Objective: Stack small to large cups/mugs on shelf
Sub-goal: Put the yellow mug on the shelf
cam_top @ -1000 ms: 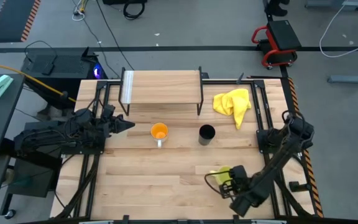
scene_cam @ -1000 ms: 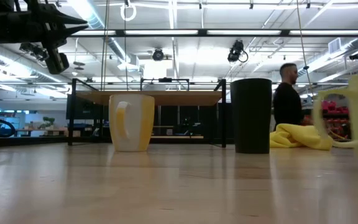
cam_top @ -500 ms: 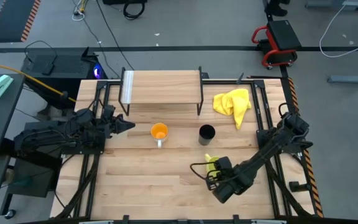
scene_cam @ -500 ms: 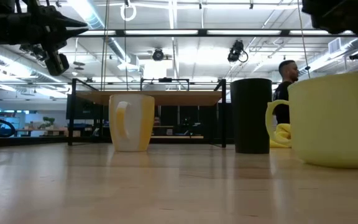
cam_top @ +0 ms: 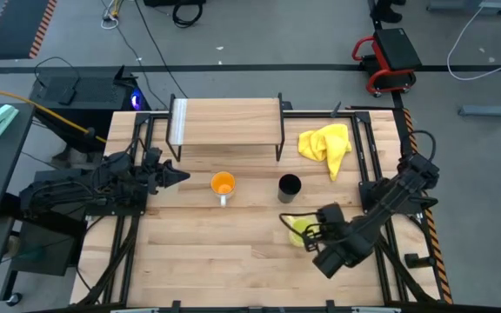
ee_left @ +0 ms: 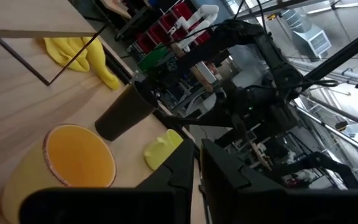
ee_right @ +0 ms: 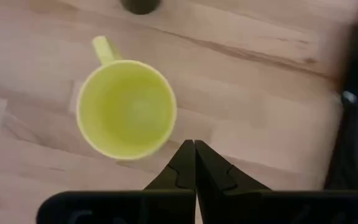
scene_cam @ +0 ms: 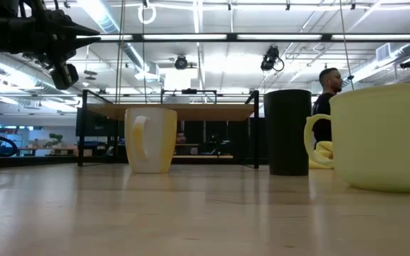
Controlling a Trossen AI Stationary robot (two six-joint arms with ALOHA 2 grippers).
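Observation:
The yellow-green mug (cam_top: pixel 297 229) (ee_right: pixel 127 109) stands upright on its base on the table, handle toward the black cup (cam_top: pixel 290 186). My right gripper (cam_top: pixel 314 233) (ee_right: pixel 190 146) is shut and hovers well above the mug's rim, off to its right, touching nothing. The orange-inside mug (cam_top: pixel 223 184) (scene_cam: pixel 150 139) stands in front of the shelf (cam_top: pixel 226 120), whose top holds nothing. My left gripper (cam_top: pixel 183 176) (ee_left: pixel 197 165) waits shut above the table, left of the orange-inside mug.
A crumpled yellow cloth (cam_top: pixel 326 143) lies on the table right of the shelf. Bare tabletop (cam_top: pixel 207 261) stretches along the near side. Black frame rails (cam_top: pixel 133 148) run along both table sides. A person (scene_cam: pixel 327 107) stands in the room beyond.
The yellow-green mug has moved from the near right part of the table toward its middle and now stands there on its base. My right gripper went with it toward the left, then drew back to the right and up, off the mug.

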